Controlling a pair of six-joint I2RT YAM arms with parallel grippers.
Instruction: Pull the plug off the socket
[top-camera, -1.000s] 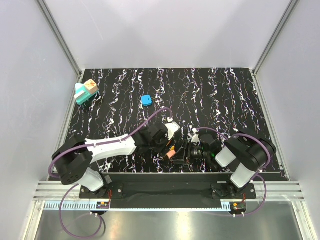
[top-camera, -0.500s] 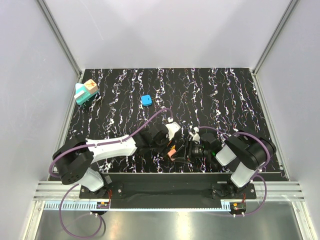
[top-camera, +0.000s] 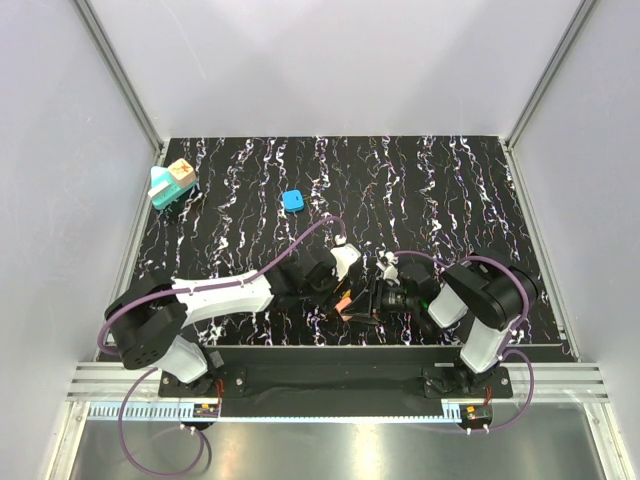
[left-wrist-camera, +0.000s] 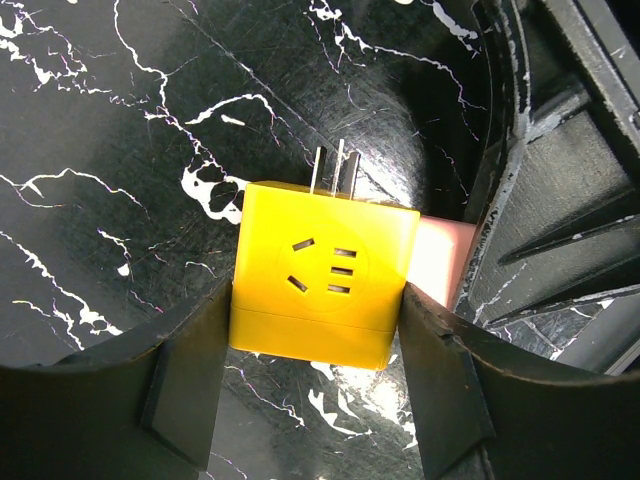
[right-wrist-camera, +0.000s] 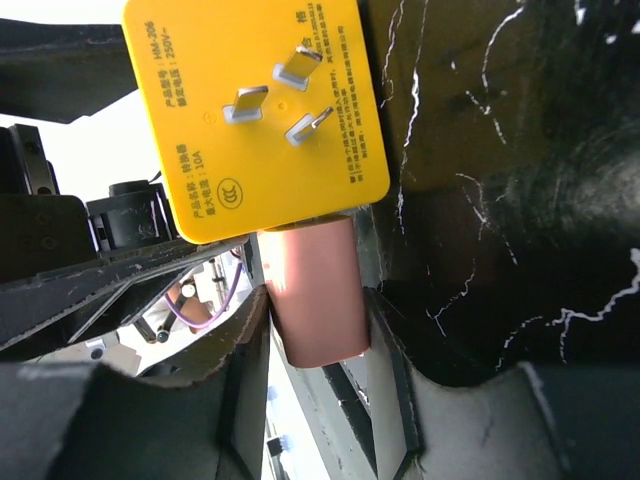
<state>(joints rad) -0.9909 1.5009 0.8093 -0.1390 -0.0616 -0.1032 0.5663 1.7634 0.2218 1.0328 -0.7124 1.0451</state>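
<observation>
Robot arms: you see two, the left arm (top-camera: 215, 295) and the right arm (top-camera: 480, 315).
Yellow cube (left-wrist-camera: 325, 275): one.
Pink block (right-wrist-camera: 315, 290): one.
Blue block (top-camera: 292, 200): one.
Teal socket (top-camera: 163, 195): one.
Tan plug (top-camera: 181, 172): you find one.

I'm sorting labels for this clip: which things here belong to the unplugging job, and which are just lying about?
In the job: yellow socket cube, clamped in the left gripper; salmon plug against its side, in the right gripper.
Lying about: blue block; tan block on the teal base, far left corner, untouched.
</observation>
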